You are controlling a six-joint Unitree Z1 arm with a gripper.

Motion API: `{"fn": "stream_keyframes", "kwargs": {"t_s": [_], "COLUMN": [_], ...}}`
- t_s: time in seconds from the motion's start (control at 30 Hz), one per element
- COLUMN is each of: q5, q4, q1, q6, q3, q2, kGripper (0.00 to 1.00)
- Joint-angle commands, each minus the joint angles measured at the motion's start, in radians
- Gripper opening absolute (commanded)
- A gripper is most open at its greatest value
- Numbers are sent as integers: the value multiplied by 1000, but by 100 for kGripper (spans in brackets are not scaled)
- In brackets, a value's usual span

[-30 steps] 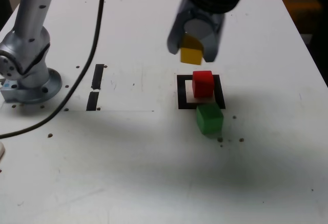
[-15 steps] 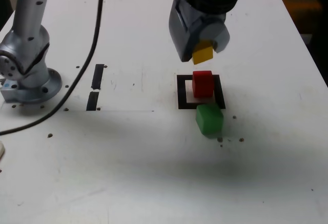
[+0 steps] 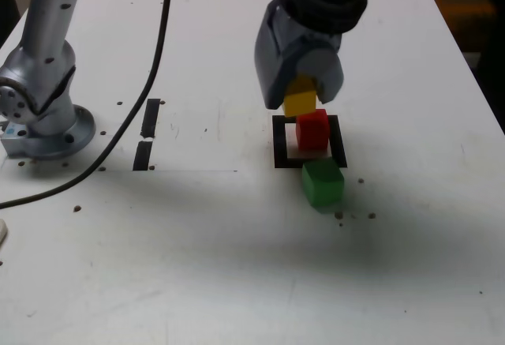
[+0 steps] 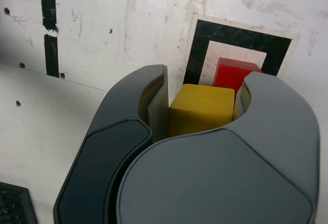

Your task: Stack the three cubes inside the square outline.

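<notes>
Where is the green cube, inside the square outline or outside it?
Outside. The green cube lies on the table just beyond the square outline; only the red cube stands inside.

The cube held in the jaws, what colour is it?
Yellow; the yellow cube shows best in the wrist view.

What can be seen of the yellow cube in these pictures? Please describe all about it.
The yellow cube is a small, plain, solid-coloured block with smooth matte faces and slightly rounded edges. The grey gripper is shut on it, its jaws pressing two opposite sides, and holds it off the table. It hangs close above and just behind the red cube, which sits inside the square outline. Whether the two cubes touch cannot be told.
</notes>
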Motion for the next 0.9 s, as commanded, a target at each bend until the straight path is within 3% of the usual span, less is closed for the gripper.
{"fn": "stream_keyframes", "kwargs": {"t_s": [0.0,0.53,0.87], "q5": [2,43,33], "q4": [7,9,-11], "q1": [1,19,26], "q6": [20,84,103], "q3": [-14,-70,-65], "q2": [13,69,96], "kGripper": [29,29,29]}}
